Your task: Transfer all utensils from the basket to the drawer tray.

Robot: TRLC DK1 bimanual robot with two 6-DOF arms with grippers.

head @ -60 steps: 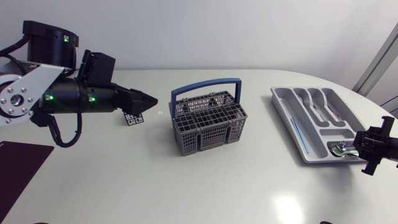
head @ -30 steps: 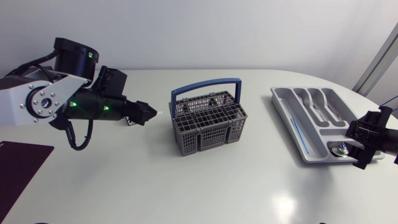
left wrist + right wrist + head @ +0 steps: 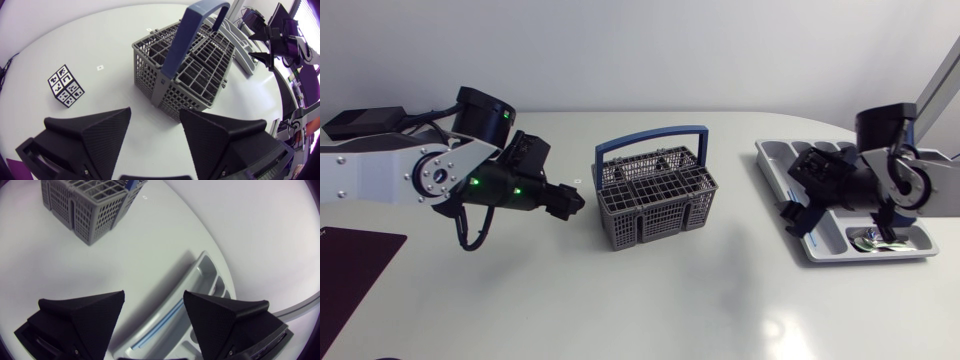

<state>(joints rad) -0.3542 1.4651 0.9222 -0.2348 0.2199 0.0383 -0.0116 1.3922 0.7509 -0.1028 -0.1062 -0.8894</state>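
The grey mesh basket (image 3: 651, 198) with a blue handle (image 3: 653, 136) stands mid-table; I cannot make out what is in it. The grey drawer tray (image 3: 775, 157) lies at the right, with shiny metal utensils (image 3: 869, 238) in its near compartment. My left gripper (image 3: 574, 203) hangs open just left of the basket, which fills the space ahead of the left gripper (image 3: 155, 125) as the basket (image 3: 185, 75). My right gripper (image 3: 792, 218) is open over the tray's left edge. The right gripper (image 3: 152, 305) looks down on the tray (image 3: 200, 275), and a thin blue stick (image 3: 155, 327) lies in its long slot.
A black-and-white marker cube (image 3: 66, 86) sits on the table left of the basket. A dark purple mat (image 3: 355, 265) lies at the front left corner. The basket (image 3: 92, 200) stands well ahead of the right gripper, with bare table between.
My left arm has come down, just left of the basket. My right arm has come in from the right edge across the tray, and its gripper has opened, leaving the shiny utensils in the near compartment.
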